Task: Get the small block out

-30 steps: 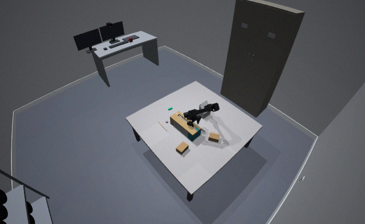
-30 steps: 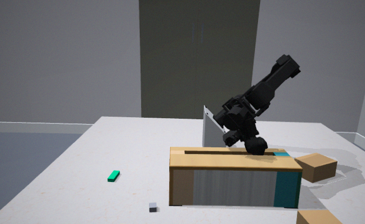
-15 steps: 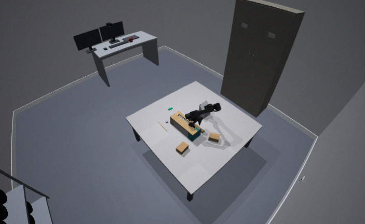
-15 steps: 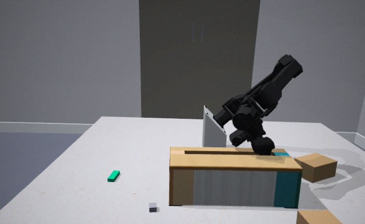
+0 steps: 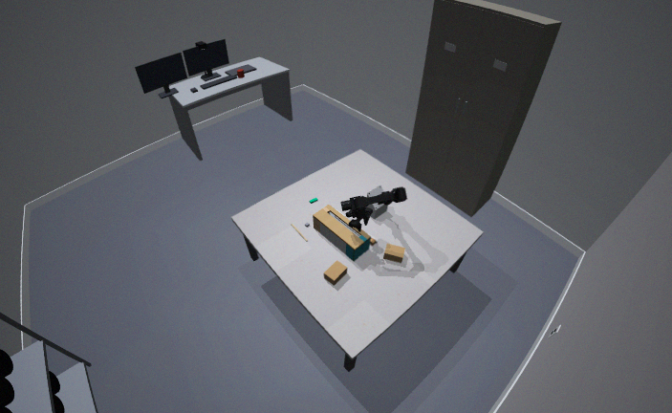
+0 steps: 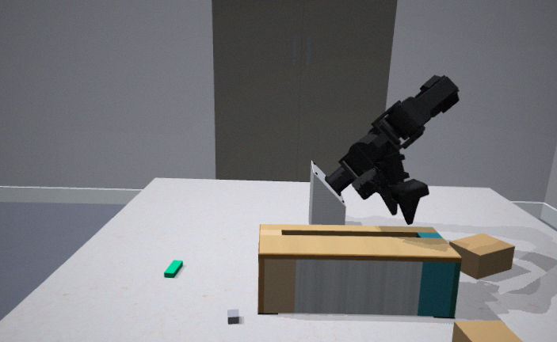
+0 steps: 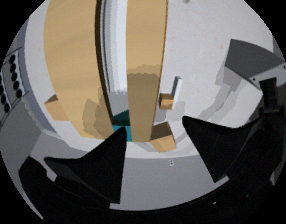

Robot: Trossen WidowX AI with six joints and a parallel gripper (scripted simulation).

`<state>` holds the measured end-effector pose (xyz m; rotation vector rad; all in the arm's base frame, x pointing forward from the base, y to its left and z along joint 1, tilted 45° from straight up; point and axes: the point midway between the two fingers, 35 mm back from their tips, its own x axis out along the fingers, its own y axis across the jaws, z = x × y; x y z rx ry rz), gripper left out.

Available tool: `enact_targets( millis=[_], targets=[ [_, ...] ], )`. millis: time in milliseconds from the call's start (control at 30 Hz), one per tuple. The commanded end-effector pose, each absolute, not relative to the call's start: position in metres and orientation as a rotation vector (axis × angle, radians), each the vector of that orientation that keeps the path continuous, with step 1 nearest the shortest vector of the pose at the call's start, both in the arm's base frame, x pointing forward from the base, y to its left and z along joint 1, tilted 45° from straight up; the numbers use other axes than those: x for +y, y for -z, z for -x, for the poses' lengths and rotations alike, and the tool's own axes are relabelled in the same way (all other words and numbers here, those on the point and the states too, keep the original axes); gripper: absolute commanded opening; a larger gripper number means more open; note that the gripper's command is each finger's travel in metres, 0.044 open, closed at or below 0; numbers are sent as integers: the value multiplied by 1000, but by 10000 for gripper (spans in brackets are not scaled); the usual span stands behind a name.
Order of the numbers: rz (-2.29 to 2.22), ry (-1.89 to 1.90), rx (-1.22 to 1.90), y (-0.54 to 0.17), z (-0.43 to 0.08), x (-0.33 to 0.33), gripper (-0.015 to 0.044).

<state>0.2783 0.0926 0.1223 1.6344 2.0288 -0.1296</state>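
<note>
Hangs with the gripper (image 6: pixel 401 214) parted wide, holding nothing and touching nothing, fingertips aimed down and clear of every surface. Sits above the rear edge of the box (image 6: pixel 356 244), close to its teal end (image 6: pixel 437 286), behind the long slot (image 6: pixel 348 232) in the lid.

In the wrist view, looks down along the box's long axis, with the teal end nearest and showing between the two fingers. Shows no block behind the clear front (image 6: pixel 356 286) in the exterior view. Shows instead, in the wrist view, a small tan block (image 7: pixel 168 100) on the desk (image 6: pixel 143 237), just beside the box's rear wall and a little farther along the box than the fingertips. Probably the task's block, already out of the box, though too small to tell for certain.

Cannot tell what the second tan piece (image 7: pixel 163 139) is, nearer the teal end and standing clear of the box.

Calls, by this reading, for a descent behind the box with the fingers astride the block and kept off the wall, since contact there could shove the box.
</note>
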Motion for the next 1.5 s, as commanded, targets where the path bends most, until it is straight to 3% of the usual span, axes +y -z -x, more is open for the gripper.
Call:
enact_targets(
  millis=[0, 267, 567, 1033, 1467],
  targets=[
    [-1388, -188, 1899, -128, -271, 97, 285],
    [-648, -872, 1418, -140, -257, 103, 285],
    [245, -1334, 750, -152, -243, 108, 285],
    [1205, -1508, -41, -164, -230, 112, 285],
    [2042, -1394, -801, -174, -221, 115, 285]
  ],
)
